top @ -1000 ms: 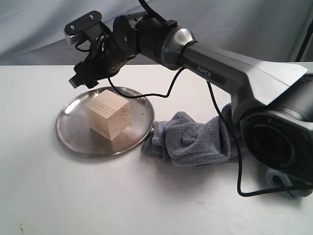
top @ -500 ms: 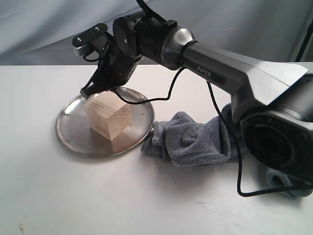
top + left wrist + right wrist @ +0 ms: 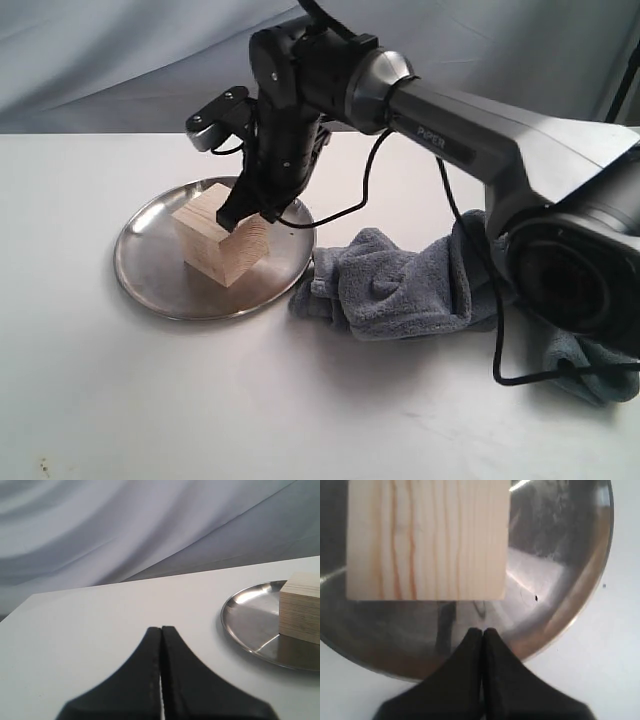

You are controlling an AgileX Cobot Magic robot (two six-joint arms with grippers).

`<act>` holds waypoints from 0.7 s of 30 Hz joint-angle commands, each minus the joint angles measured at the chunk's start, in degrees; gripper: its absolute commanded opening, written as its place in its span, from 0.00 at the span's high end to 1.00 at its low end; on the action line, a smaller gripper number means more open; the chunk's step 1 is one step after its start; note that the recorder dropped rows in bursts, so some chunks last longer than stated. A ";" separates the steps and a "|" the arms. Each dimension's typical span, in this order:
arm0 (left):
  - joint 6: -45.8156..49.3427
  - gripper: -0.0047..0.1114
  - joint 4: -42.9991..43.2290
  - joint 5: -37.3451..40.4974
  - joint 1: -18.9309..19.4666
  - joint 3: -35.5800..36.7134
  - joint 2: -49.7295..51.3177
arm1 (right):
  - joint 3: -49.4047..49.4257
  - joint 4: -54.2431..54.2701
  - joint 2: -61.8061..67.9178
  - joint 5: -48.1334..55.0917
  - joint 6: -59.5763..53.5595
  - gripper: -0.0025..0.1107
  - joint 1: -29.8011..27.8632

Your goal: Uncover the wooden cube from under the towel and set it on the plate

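The pale wooden cube point(image 3: 220, 235) rests on the shiny steel plate point(image 3: 150, 265), uncovered, its grain plain in the right wrist view point(image 3: 427, 537). My right gripper point(image 3: 238, 215) point(image 3: 482, 631) hangs just above the cube's far right edge, over the plate point(image 3: 560, 600), shut with nothing between its fingers. The blue-grey towel point(image 3: 395, 285) lies crumpled on the table right of the plate. My left gripper point(image 3: 161, 629) is shut and empty, low over the bare table, with the plate point(image 3: 250, 625) and cube point(image 3: 300, 607) off to one side; it does not show in the exterior view.
The right arm point(image 3: 470, 125) stretches from the lower right across the towel to the plate, its black cable point(image 3: 465, 260) drooping over the cloth. Grey fabric point(image 3: 120, 60) forms the backdrop behind the white table point(image 3: 200, 400).
My right gripper has swung from above the plate's far left rim rightward and down, ending close over the cube. Cube, plate and towel have stayed put.
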 commanded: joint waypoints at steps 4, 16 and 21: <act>-0.16 0.96 0.66 -0.74 0.13 0.25 -0.22 | -0.26 8.67 -0.98 2.46 -0.43 0.98 -7.01; -0.16 0.96 0.82 -0.74 0.13 0.25 -0.22 | -0.26 8.57 -3.17 2.46 4.04 0.98 -15.03; -0.16 0.96 1.72 -0.74 0.13 0.25 -0.22 | -0.26 8.14 -6.41 2.46 4.08 0.98 -16.72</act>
